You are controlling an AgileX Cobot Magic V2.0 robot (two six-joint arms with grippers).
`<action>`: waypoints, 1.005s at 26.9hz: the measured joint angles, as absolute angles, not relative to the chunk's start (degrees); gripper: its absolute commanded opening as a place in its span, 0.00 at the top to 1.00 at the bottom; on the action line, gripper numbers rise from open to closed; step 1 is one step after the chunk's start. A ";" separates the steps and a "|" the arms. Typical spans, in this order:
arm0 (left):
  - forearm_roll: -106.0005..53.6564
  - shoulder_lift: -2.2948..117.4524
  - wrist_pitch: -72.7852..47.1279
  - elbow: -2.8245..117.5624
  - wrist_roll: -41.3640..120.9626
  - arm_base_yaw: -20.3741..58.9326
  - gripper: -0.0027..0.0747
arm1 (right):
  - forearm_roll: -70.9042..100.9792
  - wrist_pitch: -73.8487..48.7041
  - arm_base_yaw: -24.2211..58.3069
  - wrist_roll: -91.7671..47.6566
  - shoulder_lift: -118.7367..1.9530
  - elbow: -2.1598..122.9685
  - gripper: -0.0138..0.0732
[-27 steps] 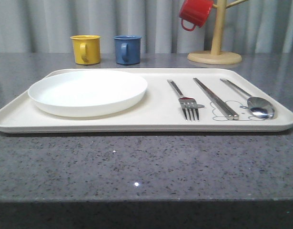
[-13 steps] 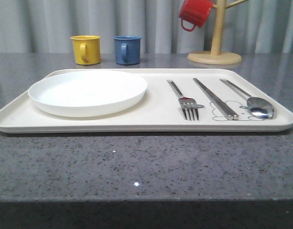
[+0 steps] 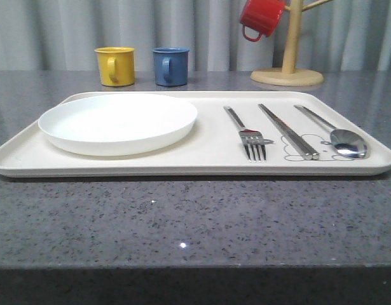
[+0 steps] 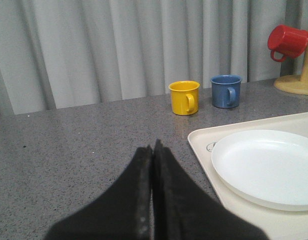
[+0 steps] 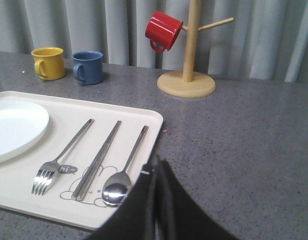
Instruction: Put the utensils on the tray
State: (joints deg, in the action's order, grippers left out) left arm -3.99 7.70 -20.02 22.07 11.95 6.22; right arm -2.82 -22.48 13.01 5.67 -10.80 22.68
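— Silver steel catches the eye first: the four-tined metal fork [image 3: 248, 131], the pair of long flat steel chopsticks [image 3: 288, 131] and the long-handled, round-bowled steel spoon [image 3: 335, 133] lie side by side on the right half of the large cream-white rectangular tray [image 3: 211, 159], beside the round white plate [image 3: 117, 122].

— So all three utensils already sit on the tray?

— As far as the front view shows, yes. Handles point away from the robot, none touching another, and the chopsticks lie across the grey rabbit drawing [image 5: 96, 182].

— And the tools?

— The left tool [image 4: 153, 150] has its two dark fingers pressed together with nothing between them, over the grey speckled stone bench [image 3: 195, 222] just beside the tray's left edge. The right tool [image 5: 156, 167] is likewise pinched closed and empty, near the tray's right corner, close to the spoon bowl.

— What would doing this step well ask of the robot?

— Probably just a clean finish: both arms kept clear of the tray rim, so nothing nudges the spoon or tips the tray. The yellow mug [image 3: 114, 65], blue mug [image 3: 170, 65] and red mug [image 3: 261, 17] hanging on the wooden mug tree [image 3: 288, 60] stand well apart and need no attention.
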 measured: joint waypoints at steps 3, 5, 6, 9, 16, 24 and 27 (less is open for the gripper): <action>-3.99 7.70 -20.02 22.07 11.95 6.22 0.99 | -2.82 -22.48 13.01 5.67 -10.80 22.68 0.92; -3.99 7.70 -20.02 22.07 11.95 6.22 0.99 | -2.82 -22.48 13.01 5.67 -10.80 22.68 0.92; -3.99 7.70 -20.02 22.07 11.95 6.22 0.99 | -2.82 -22.48 13.01 5.67 -10.80 22.68 0.92; -3.99 7.70 -20.02 22.07 11.95 6.22 0.99 | -2.82 -22.48 13.01 5.67 -10.80 22.68 0.92; -3.99 7.70 -20.02 22.07 11.95 6.22 0.99 | -2.82 -22.48 13.01 5.67 -10.80 22.68 0.92; -3.99 7.70 -19.92 21.94 11.95 6.19 0.99 | -2.82 -22.48 13.01 5.67 -10.80 22.68 0.92; -3.13 6.80 -19.49 20.68 10.55 5.58 0.99 | -2.82 -22.48 13.01 5.67 -10.80 22.68 0.92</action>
State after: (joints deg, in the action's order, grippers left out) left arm -3.13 6.80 -19.49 20.68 10.55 5.58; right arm -2.82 -22.48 13.01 5.67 -10.80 22.68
